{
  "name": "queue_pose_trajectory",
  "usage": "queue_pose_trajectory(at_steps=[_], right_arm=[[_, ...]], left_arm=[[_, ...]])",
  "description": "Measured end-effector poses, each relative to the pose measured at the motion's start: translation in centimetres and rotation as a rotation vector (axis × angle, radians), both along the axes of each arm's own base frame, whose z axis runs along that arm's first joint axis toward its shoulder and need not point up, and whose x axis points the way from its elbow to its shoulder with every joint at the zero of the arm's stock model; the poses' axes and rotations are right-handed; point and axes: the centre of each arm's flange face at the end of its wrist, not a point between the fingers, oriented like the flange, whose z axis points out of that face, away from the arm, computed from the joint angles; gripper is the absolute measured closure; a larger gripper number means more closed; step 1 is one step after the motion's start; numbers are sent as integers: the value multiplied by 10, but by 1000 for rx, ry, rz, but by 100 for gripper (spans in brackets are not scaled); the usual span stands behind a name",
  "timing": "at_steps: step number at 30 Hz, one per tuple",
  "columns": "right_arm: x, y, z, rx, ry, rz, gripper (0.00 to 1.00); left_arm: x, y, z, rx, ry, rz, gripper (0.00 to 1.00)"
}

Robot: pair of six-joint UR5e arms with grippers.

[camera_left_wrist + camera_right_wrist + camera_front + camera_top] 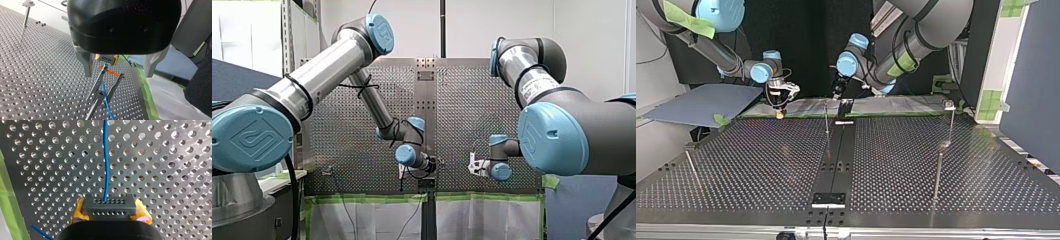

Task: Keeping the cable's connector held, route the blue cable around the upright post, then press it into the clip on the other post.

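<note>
In the right wrist view my right gripper (109, 213) is shut on the dark connector block (109, 207), with a yellow pad on each side of it. The blue cable (106, 165) runs straight out of the block over the perforated plate. In the left wrist view my left gripper (118, 75) is open, its metal fingers (85, 62) wide apart. Ahead of them stands a forked metal clip (105, 83) with an orange band, on top of a post. The blue cable (106, 98) passes between its prongs from the held connector (107, 58).
In the top view a thin post (827, 120) stands at the far middle, close to both grippers. Taller posts (938, 172) rise at the view's right and a short one (692, 167) at its left. A black rail (838, 155) runs down the middle of the perforated table (761, 165).
</note>
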Motion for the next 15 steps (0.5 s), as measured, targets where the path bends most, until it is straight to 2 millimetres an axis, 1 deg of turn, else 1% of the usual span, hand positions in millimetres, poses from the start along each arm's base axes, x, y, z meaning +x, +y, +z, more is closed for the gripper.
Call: queue_pose_trajectory(at_steps=[15], right_arm=[[1, 1, 0, 0, 2, 2, 100]], left_arm=[[7, 6, 1, 1, -7, 12, 0]])
